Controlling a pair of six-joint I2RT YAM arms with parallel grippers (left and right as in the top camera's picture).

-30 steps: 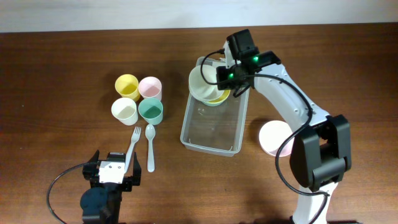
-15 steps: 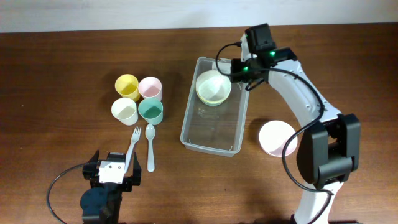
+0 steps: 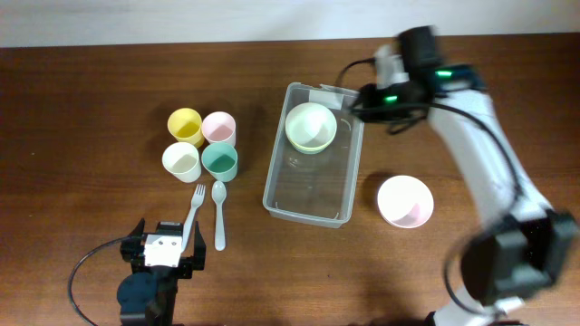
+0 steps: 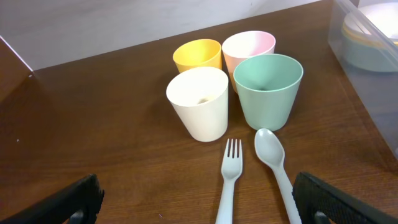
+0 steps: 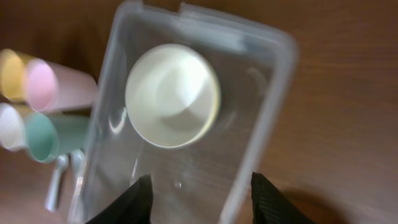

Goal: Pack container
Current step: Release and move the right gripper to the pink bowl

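Four pastel cups [image 3: 219,162] stood clustered at the left of the table [image 3: 82,136], with a fork [image 3: 194,214] and a spoon [image 3: 218,213] lying side by side just in front of them. None of these had moved in the last second. Nearer the front edge, the left gripper [image 4: 200,204] sat parked, its fingers spread wide and holding nothing.

At the centre lay the container [image 3: 308,192]. A second earlier the pale green bowl [image 3: 311,127] had been tilted in the right arm's grasp. Now it sat level at the tub's far end, nested in a yellow bowl [image 5: 214,115] of which only a rim showed. The right gripper [image 5: 202,208] had let go and swung back past the tub's far right corner, fingers apart and empty, blurred by its motion. By my reading one more item was packed. The pink bowl [image 3: 405,201], alone on the table right of the tub, looked the likely next pick.

The surface was dark brown wood, and a pale wall [image 3: 181,18] ran along its far edge.
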